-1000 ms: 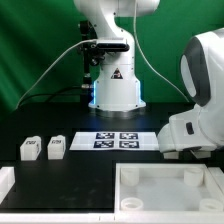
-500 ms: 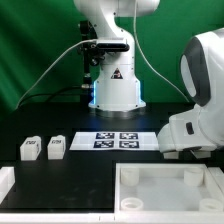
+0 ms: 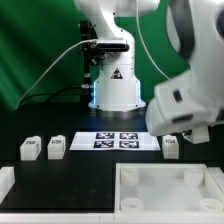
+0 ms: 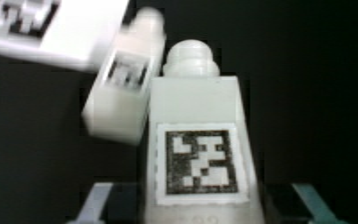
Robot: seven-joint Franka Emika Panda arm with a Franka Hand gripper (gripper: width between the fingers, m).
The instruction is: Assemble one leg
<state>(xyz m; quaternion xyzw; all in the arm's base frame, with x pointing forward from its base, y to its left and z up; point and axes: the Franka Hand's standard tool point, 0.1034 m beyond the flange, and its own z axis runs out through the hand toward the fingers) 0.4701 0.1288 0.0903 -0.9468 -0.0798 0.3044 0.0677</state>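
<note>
Gripper (image 4: 197,208) clamped on the leg (image 4: 197,120) (tag face toward the wrist camera), just beside the marker board (image 3: 118,139); three spare legs (image 3: 30,148) stand apart on the dark surface (image 3: 90,168).

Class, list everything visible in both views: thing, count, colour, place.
legs: at least three, white; two at the exterior view's left, one right of the marker board; the wrist view shows one in the tool and another beside it
marker board: one, white with black tags; mid-table
tray piece: one, white; front
part: one, white; front, cut off at the exterior view's left
table: one, black
arm: one, white; above the table
tool: one; shut on a leg
</note>
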